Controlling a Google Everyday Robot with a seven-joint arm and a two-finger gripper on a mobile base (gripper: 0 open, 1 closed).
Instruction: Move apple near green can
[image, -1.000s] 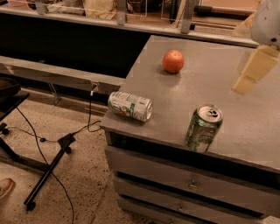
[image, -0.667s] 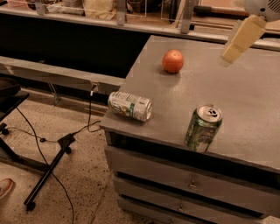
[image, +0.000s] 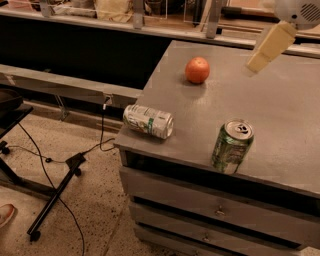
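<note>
Claw (image: 257, 62): mine; a pale, cream-coloured piece slanting down and to the left from the far right corner of the scene, hanging in the air above the far right part of the counter (image: 285, 110).
Claw state: I cannot tell whether it is spread or pressed together; it holds nothing and touches nothing.
Arm housing (image: 300, 10): a rounded white shell at the top right edge, from which my claw descends.
Apple (image: 197, 70): round, orange-red, resting on the far part of the counter, to the left of my claw's tip and apart from it.
Green can (image: 231, 146): upright near the counter's near edge, silver top and pull tab facing up; well apart from the apple, nearer and to its right.
White can (image: 148, 121): lying on its side at the near left corner of the counter, left of the green can and apart from it.
Drawers (image: 215, 210): grey fronts stacked below the counter's near edge.
Floor (image: 100, 210): speckled, at left, carrying dark cables and a black stand (image: 52, 202).
</note>
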